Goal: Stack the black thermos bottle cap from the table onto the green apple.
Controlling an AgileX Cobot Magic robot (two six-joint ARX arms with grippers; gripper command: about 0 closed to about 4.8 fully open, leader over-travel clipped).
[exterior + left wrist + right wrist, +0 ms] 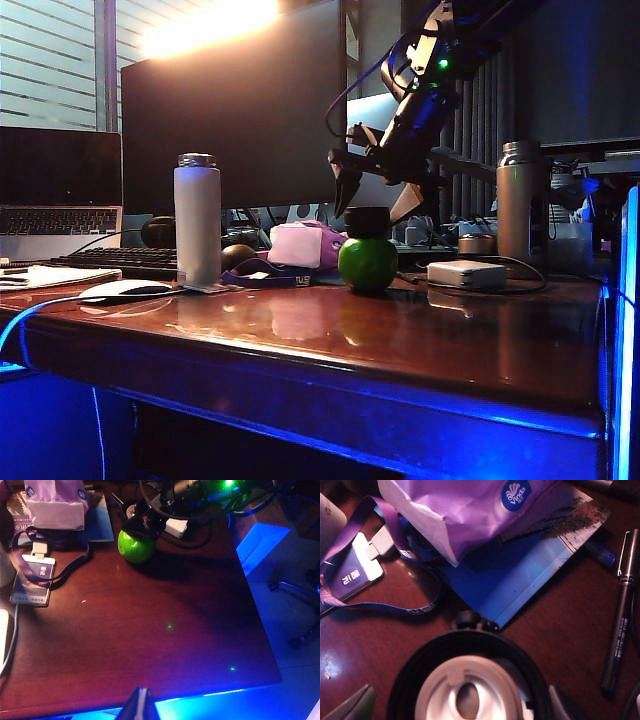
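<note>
Since the black thermos bottle cap [367, 222] already sits on the green apple [367, 264] on the bench [420, 345], release looks done. Right end effector [377, 196] hangs wide around it; next, lift clear without nudging. Left end effector [141, 707]: closed, near front edge.

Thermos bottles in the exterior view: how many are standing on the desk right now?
2. The white thermos stands left, beside the keyboard; a metallic bottle stands at the right, behind the white box. Clutter behind could hide others.
</note>
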